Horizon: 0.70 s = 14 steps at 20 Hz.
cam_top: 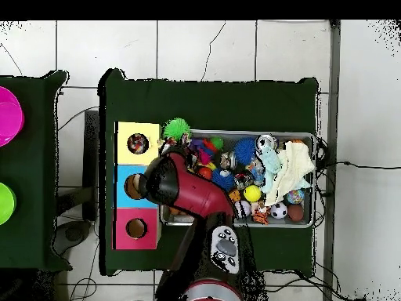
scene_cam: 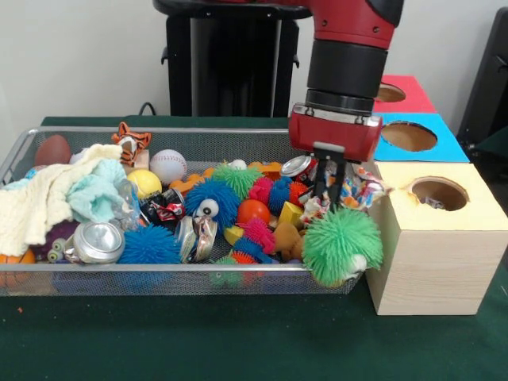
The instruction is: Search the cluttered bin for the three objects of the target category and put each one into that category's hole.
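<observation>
At the bin's end nearest the boxes, the gripper [scene_cam: 331, 176] hung low over the clutter, its dark fingers [scene_cam: 321, 171] pointing down into the wire bin [scene_cam: 159, 279]. The fingertips were at the top of a green spiky ball, in front of a crushed red can [scene_cam: 298, 167], so the pictures did not show how far the fingers were open. In the overhead view the arm's own bulk covered the gripper.

The green spiky ball [scene_cam: 341, 244] hung from the gripper at the bin's corner, over the rim, a small gap away from the side of the yellow box [scene_cam: 456, 238]. In the overhead view the same ball [cam_top: 177, 128] was at the corner beside that box [cam_top: 138, 143].

3 boxes stood in a row beside the bin: yellow, blue [scene_cam: 413, 139] and red [scene_cam: 401, 94], each with 1 round hole in its top. The yellow box's hole [scene_cam: 439, 193] showed something inside; it could not be identified.

Elsewhere in the bin lay a blue spiky ball [scene_cam: 210, 200], a baseball [scene_cam: 167, 166], a cream knitted cloth [scene_cam: 44, 198], a silver can [scene_cam: 97, 242] and a toy tiger [scene_cam: 131, 141].
</observation>
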Tool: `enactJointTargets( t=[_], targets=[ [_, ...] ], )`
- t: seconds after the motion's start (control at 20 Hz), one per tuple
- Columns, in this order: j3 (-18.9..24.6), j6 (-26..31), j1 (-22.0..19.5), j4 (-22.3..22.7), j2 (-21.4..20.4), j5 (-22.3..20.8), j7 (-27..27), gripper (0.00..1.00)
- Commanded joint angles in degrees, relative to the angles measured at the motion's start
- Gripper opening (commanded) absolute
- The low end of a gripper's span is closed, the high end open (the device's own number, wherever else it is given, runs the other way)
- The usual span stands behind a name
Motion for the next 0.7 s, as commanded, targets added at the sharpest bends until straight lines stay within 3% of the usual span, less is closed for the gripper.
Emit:
enactJointTargets(
  t=[0.05,0.45,0.7],
  targets=[
    [5.1,-6.2,-1.5,5.7,2.6,-2.1,14.7,0.00],
    [1.9,-4.8,1.4,8.5,0.3,0.7,14.5,0.00],
    [-2.5,-0.7,6.5,8.3,-0.7,5.1,15.3,0.00]
  ],
)
